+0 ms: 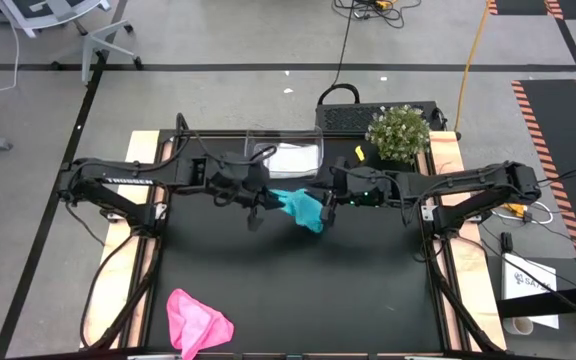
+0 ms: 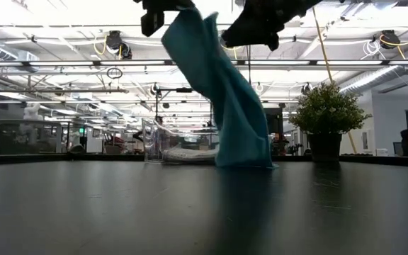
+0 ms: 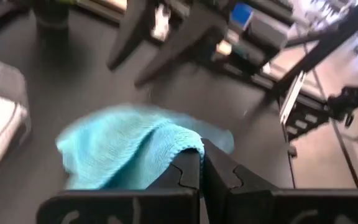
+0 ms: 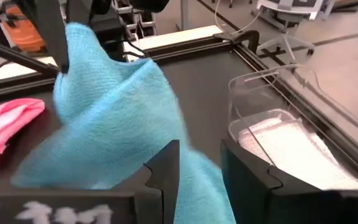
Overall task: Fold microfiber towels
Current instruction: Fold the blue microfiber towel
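both grippers up over mid-table | left gripper [image 3: 202,163] pinching the teal towel [image 1: 300,208] | right gripper [image 4: 199,163] parted around it | we spot the pink towel [image 1: 197,322] near the front edge

Black table [image 1: 298,290]: pink towel [image 1: 196,322] crumpled at near left edge, teal towel [image 2: 225,99] with only its lower end touching the surface, clear plastic tub [image 1: 286,157] and potted plant [image 1: 399,133] at far edge.
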### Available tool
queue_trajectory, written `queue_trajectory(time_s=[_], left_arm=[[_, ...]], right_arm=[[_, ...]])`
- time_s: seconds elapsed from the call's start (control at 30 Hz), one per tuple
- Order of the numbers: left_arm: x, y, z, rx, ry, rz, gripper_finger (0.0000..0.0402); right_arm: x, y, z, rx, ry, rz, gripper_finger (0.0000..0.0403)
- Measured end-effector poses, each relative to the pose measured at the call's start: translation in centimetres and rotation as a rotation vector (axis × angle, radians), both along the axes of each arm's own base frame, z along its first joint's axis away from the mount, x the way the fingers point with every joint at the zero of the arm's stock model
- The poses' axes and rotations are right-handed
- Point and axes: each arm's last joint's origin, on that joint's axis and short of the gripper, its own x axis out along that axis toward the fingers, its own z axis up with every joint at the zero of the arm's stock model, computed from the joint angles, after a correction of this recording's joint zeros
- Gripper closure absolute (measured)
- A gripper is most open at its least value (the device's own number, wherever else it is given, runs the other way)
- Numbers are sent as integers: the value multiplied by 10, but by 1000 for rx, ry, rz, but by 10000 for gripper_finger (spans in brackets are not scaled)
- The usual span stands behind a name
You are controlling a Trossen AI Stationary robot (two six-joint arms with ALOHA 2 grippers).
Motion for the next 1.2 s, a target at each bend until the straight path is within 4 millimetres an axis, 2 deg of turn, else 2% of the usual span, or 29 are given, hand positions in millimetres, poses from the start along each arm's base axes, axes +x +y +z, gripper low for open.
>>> queue_trajectory(time_s=[0.3,0.7,0.8,1.07,1.2], left_arm=[[5,14,13,25,-151,38,395],[4,31,13,61,-144,125,399],[3,33,13,63,-144,130,395],[3,33,13,74,-144,126,393],[3,33,12,70,-141,127,396]], right_arm=[[2,8,-2,114,-11,57,295],[3,27,2,183,-61,115,296],[4,28,-5,205,-22,100,296],[9,29,-42,326,206,-9,296],[2,24,-40,378,227,-61,296]])
